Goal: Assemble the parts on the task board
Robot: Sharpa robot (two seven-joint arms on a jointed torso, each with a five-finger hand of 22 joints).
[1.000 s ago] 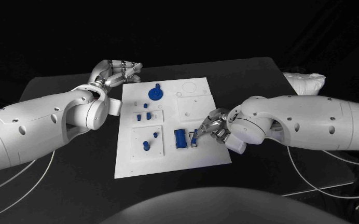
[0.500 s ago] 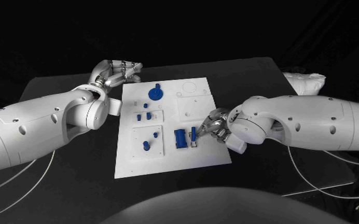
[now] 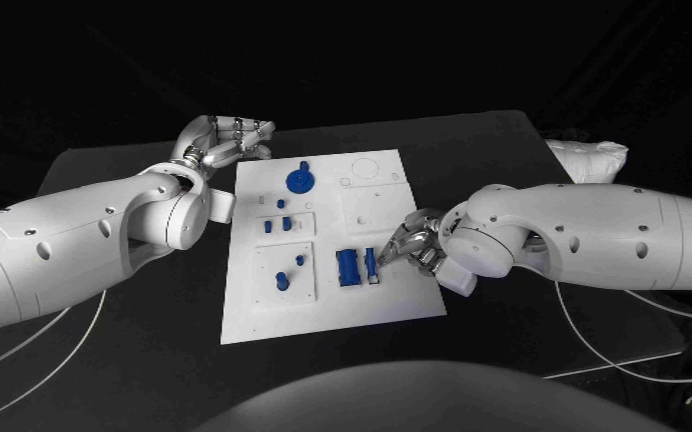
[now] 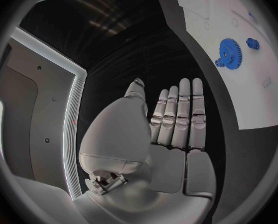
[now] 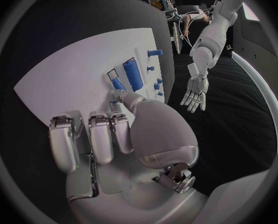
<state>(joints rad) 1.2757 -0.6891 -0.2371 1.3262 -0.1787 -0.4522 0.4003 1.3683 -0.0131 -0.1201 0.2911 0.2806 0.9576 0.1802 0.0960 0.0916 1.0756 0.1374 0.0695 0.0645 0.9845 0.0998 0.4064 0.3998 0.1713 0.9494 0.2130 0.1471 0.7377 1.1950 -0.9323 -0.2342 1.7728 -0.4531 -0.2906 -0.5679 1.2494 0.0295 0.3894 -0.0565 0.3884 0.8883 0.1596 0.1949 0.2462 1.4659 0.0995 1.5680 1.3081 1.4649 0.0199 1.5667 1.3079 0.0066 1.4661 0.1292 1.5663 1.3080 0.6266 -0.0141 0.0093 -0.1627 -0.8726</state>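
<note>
Tabletop [image 3: 130, 167]: black, carrying my white task board [image 3: 325, 302] in the middle.
Left hand [image 3: 224, 140]: mine, off the board's far left corner, fingers straight and side by side, holding nothing.
Right hand [image 3: 408, 243]: at the board's right edge, fingers curled; thumb tip touching a small blue part [image 3: 371, 259] beside the larger blue block [image 3: 346, 266]. Whether I pinch it, I cannot tell.
Blue gear [image 3: 299, 180]: far side of the board.
Writing: none readable.

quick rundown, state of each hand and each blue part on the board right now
left hand: open, fingers straight, beside the task board's far corner, holding nothing
right hand: fingertips at the small blue part; grip unclear
blue gear: flat on the board, untouched
long blue block: lying on the board, untouched
</note>
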